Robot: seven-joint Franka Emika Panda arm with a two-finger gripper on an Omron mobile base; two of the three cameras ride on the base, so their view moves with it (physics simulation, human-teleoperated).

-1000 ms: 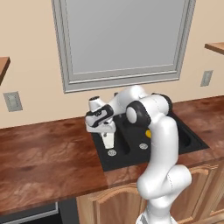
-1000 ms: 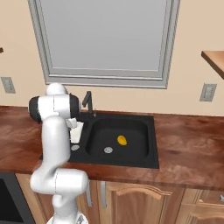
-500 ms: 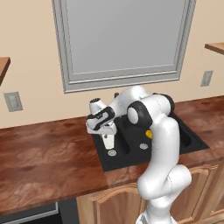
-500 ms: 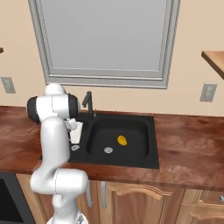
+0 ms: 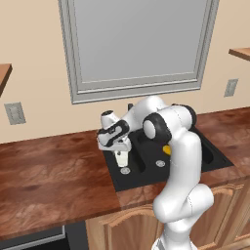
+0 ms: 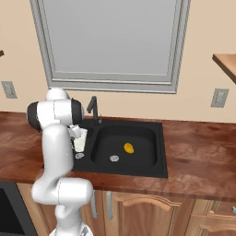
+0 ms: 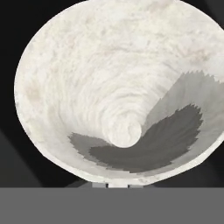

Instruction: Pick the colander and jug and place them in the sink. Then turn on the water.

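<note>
The gripper (image 5: 118, 148), jaws nearly together and apparently pinching the jug (image 5: 121, 158) rim, sits directly above it; the jug stands upright at frame centre-left, in the narrow left basin of the sink (image 5: 215, 161)

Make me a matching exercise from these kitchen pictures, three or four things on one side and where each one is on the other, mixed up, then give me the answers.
Things:
1. jug
2. small yellow object
3. faucet
4. wall outlet

Places:
A. on the floor of the larger basin of the sink
B. on the wall to the right of the window
C. upright in the narrow small basin, under the gripper
D. standing at the back edge of the sink, below the window

Pairs: 1-C, 2-A, 3-D, 4-B
</note>
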